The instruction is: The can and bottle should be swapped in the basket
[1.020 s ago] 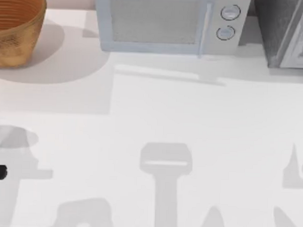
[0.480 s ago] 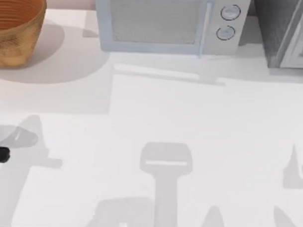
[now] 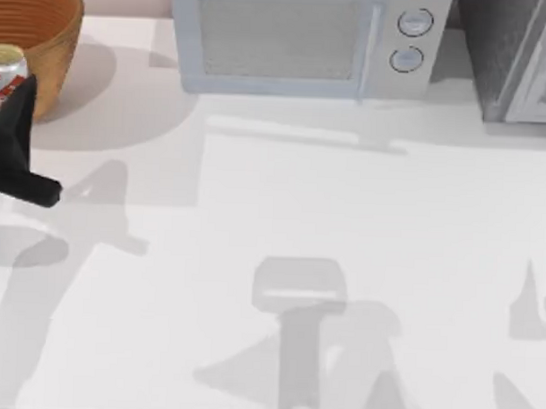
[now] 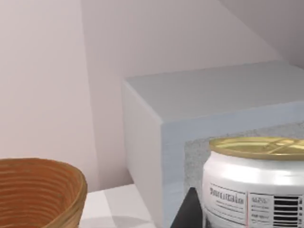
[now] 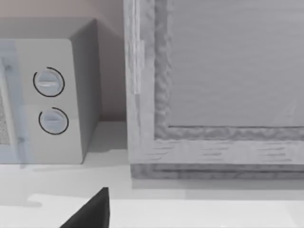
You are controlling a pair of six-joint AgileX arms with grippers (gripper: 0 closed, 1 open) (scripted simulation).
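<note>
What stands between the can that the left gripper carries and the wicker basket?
Nothing visible does. In the top view the can sits at the left gripper, right beside the wicker basket near its rim at the table's left. The microwave stands farther to the right, off that path.

An orange-brown woven basket (image 3: 37, 35) with ribbed inner walls sits beside a pale grey microwave (image 3: 305, 44) with two white dials on a white table (image 3: 344, 225). The can (image 4: 254, 183) shows a dull gold top and a white label with black print.
</note>
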